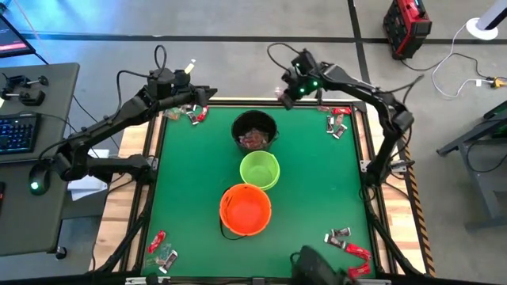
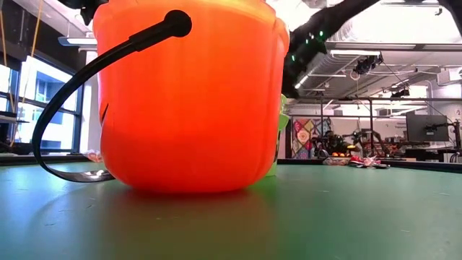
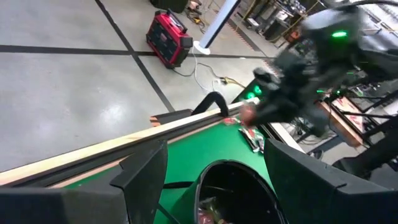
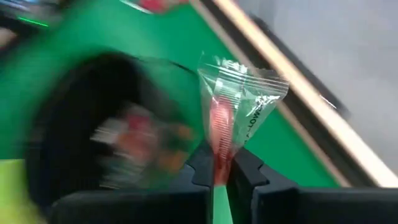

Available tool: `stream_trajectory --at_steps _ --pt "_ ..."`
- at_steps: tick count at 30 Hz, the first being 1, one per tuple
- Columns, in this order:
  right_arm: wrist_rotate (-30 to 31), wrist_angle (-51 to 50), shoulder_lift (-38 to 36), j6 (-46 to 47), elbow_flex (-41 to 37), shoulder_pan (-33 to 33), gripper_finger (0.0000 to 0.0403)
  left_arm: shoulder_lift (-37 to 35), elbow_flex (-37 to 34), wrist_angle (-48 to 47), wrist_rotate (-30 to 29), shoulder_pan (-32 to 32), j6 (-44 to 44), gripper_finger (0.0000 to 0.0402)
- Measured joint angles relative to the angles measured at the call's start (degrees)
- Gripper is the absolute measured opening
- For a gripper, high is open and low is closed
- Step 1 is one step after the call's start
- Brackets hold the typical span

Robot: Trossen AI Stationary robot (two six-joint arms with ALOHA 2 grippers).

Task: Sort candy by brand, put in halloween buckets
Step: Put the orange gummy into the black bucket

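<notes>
Right gripper [image 4: 219,177], fingers clamped on a clear-wrapped red candy [image 4: 239,102] that stands up from the fingertips, beside the black bucket [image 1: 255,131]. Left gripper [image 3: 214,186] spread apart.

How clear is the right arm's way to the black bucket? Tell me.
Probably clear. The right tool, shut on a clear-wrapped candy, is just past the table's far edge, near the black bucket. Its mouth is open, and the left tool is off to the side.

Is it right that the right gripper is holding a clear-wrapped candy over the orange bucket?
Not quite. The right gripper is shut on the clear-wrapped candy, but by the black bucket, not the orange bucket. The high and right wrist views show it.
</notes>
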Motion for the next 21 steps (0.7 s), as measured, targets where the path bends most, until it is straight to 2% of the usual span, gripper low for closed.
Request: stream_trajectory --at_steps 3,10,14,21 --pt "-4.5 4.2 -0.8 1.5 0.1 3.9 0.0009 0.0 0.0 0.0 0.0 0.0 0.0 0.0257" --pt "-2.9 7.1 1.6 1.5 0.0 13.5 0.0055 0.0 0.0 0.0 0.0 0.0 -0.4 0.0257" --pt "-0.8 6.0 3.3 1.5 0.0 16.3 0.0107 0.0 0.0 -0.1 0.0 0.0 -0.4 0.0257" --pt "-0.5 3.7 3.1 1.8 0.0 16.2 0.0229 -0.1 0.0 -0.1 0.0 0.0 0.3 0.0257"
